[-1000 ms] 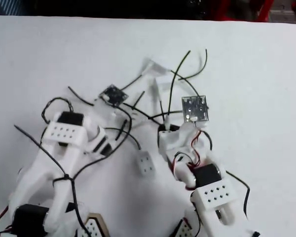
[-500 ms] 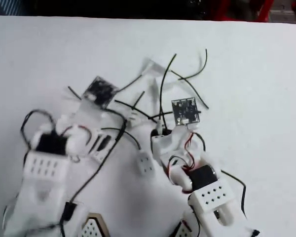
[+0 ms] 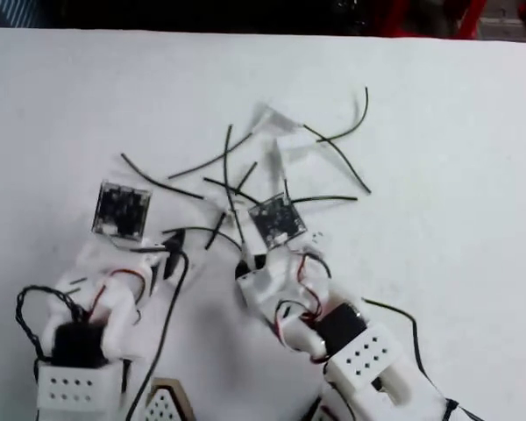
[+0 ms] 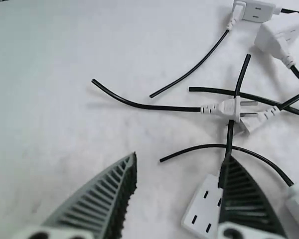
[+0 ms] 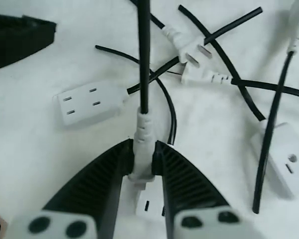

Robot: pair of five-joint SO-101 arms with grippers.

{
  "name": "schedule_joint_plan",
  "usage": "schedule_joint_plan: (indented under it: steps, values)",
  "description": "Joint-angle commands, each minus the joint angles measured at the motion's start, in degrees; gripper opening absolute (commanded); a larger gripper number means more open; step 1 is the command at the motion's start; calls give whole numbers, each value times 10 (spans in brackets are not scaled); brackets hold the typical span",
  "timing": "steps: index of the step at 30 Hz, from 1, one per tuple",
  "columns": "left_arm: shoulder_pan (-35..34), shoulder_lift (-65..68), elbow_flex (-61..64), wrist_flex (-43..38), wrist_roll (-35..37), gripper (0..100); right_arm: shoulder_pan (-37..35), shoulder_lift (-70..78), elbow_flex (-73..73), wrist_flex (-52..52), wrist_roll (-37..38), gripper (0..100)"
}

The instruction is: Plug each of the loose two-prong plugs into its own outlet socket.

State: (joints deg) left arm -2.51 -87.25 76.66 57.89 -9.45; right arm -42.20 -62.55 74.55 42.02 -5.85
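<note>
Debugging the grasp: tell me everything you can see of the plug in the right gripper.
The plug is white, plastic-looking, with a neck where its black cord leaves. It stands clamped between the right gripper's dark ridged fingers, directly over a white socket block. Prongs hidden; insertion cannot be told.

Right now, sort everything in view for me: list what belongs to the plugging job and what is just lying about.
Belongs to the job:
- held plug, clamped in the right gripper
- loose plugs with black cords
- white socket blocks
- left gripper, open beside a socket block

Just lying about:
- wood-rimmed hexagonal piece at the high view's lower edge
- red frame at its upper edge
</note>
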Motion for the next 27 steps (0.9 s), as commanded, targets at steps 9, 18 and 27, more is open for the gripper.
schedule_joint_plan:
  steps: [9,18,27]
  values:
    - [5,-129,39,27,12,268,-87,-14,-7,-35,42,17]
    - [66,-168,39,69,-2,268,-122,-14,-8,-38,37,17]
    - [115,-169,26,104,-23,268,-121,-12,-9,-51,37,17]
